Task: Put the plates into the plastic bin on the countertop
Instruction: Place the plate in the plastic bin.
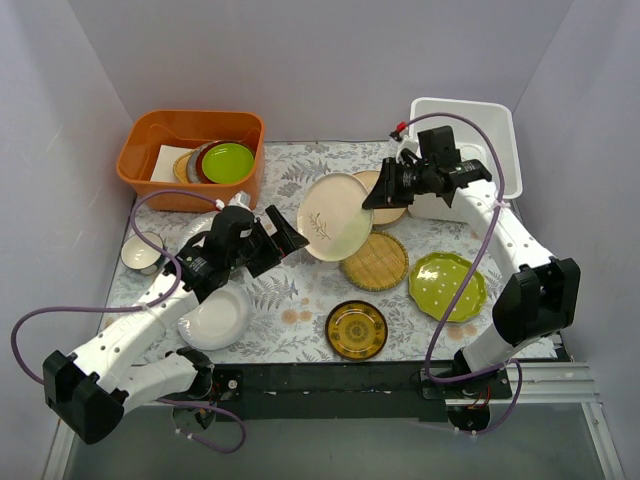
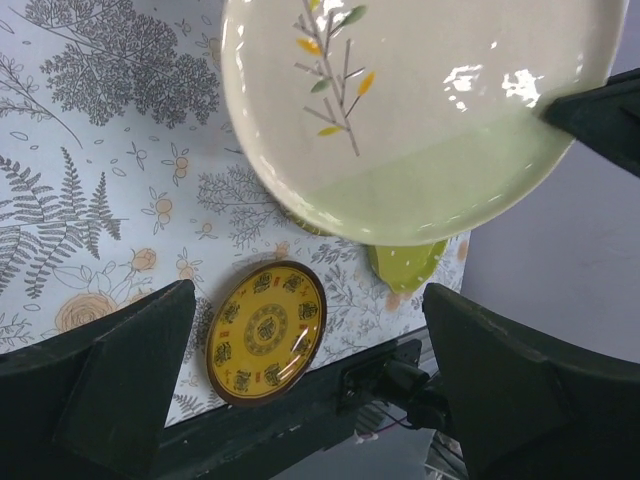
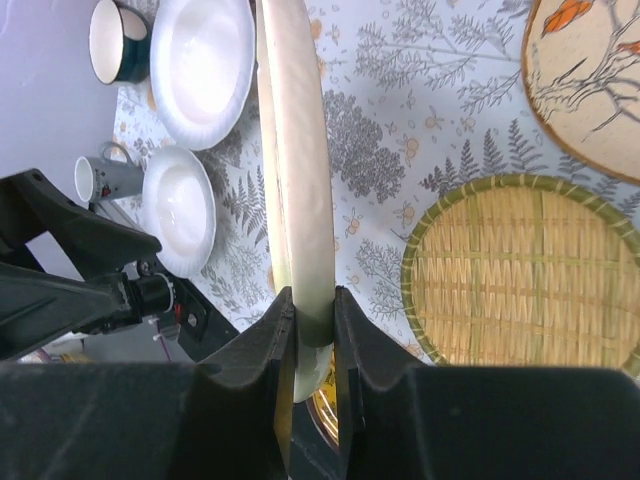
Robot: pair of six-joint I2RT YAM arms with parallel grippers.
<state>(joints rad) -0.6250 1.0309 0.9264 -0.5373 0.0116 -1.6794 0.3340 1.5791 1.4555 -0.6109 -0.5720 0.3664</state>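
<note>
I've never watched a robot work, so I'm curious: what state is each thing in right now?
cream sprig plate: lifted off the countertop, gripped by its rim.
right tool: shut on cream sprig plate.
left tool: open, empty.
woven plate: lying flat.
amber plate: lying flat.
dotted green plate: lying flat.
white bin: upright, inside partly hidden.

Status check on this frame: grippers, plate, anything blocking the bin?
Left gripper open, beside cream plate. Right gripper shut on its rim, plate held tilted, face up, above countertop. Bin just beyond; nothing seen blocking it.

Pale lilac walls [image 1: 300, 60], even light
</note>
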